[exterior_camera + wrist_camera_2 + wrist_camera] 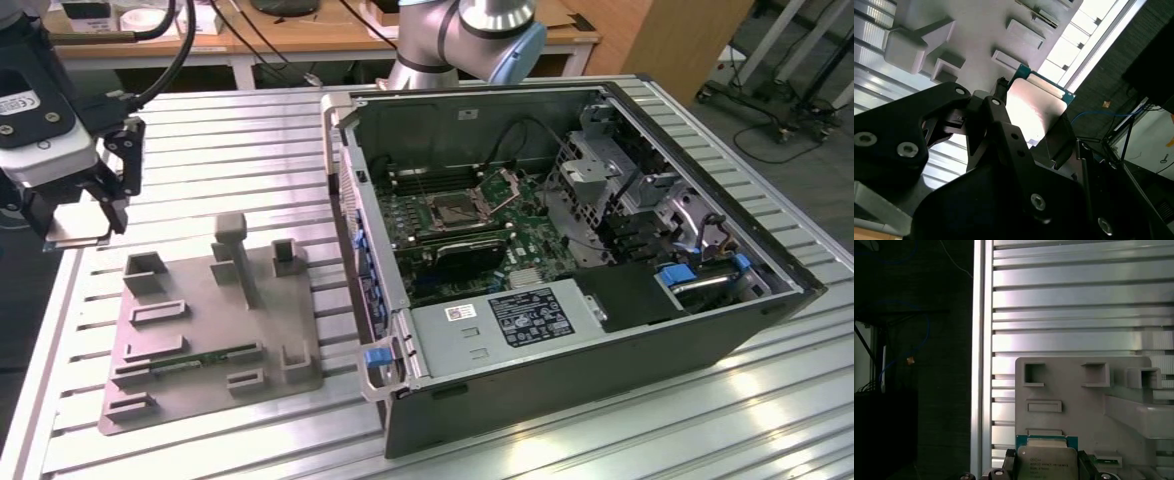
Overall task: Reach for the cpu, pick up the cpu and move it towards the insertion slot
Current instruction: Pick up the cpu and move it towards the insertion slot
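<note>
Fingers (999,120) on opposite cpu (1036,107) edges

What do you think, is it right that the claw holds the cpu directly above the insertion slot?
No. The claw holds the cpu near the grey tray, far from the insertion slot inside the case, as the exterior view shows.

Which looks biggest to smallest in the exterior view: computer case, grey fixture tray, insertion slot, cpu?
1. computer case
2. grey fixture tray
3. insertion slot and cpu: they look alike, and the cpu sits at a different distance from the camera, so unranked.
</note>
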